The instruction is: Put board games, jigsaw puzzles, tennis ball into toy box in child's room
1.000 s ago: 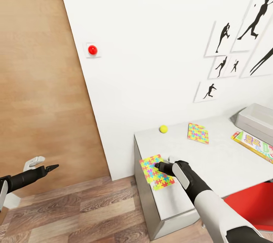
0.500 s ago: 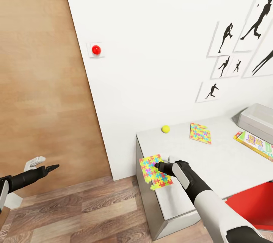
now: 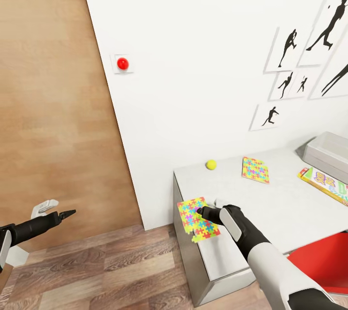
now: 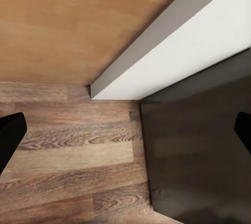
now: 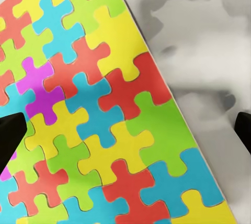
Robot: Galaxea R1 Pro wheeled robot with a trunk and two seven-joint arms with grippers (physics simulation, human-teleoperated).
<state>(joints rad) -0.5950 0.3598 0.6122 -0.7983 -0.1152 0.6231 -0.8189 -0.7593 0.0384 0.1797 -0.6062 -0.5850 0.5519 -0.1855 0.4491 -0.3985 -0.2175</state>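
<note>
1. At the near corner of the table (image 3: 270, 208), one jigsaw puzzle (image 3: 198, 218) lies flat, its edge overhanging the corner — the right gripper (image 3: 199, 211) sits over it, jaws spread wide either side of the card in the wrist view, nothing gripped.
2. Further back lie the second jigsaw puzzle (image 3: 255, 170) and the tennis ball (image 3: 210, 164), well apart, both untouched.
3. Toward the far end, the Skip-Bo board game (image 3: 325, 184) rests beside the toy box (image 3: 326, 151), not in it.
4. Judging by this, no toy seen on the table is stowed — what the box holds cannot be told.
5. Off over the wood floor (image 3: 96, 266), the left gripper (image 3: 67, 213) hangs idle, jaws released and empty.
</note>
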